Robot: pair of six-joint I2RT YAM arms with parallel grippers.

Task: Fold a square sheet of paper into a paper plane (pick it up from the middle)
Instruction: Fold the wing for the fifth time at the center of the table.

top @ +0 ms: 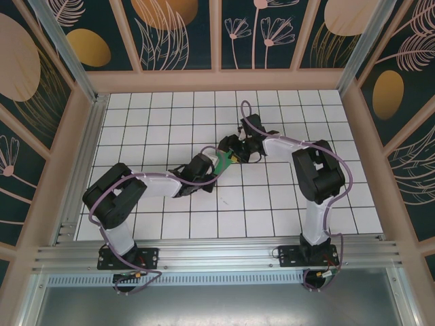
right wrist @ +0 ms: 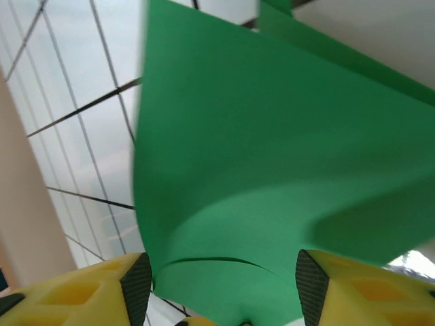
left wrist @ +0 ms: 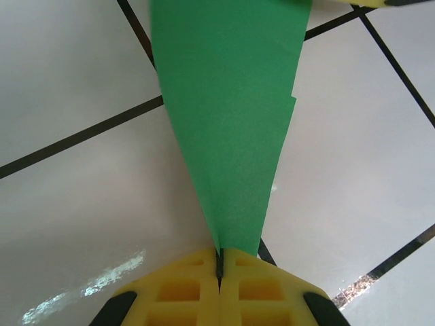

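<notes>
Top view: the green paper (top: 223, 161) sits near the middle of the tabletop (top: 170, 115), where the tips of the left arm (top: 160, 183) and right arm (top: 299, 153) meet.
Left wrist view: the left fingers (left wrist: 183, 295) are pressed together on the paper's narrow, pointed end; the paper widens away from them, with stepped, layered edges on one side.
Right wrist view: the right fingers (right wrist: 353, 292) stand well apart; the broad, bowed end of the paper passes loosely between them, unpinched.
Progress: the folds have already given it a dart shape, so it seems far along. What looks left is the final creasing and setting it down; whether it is complete I cannot tell.
</notes>
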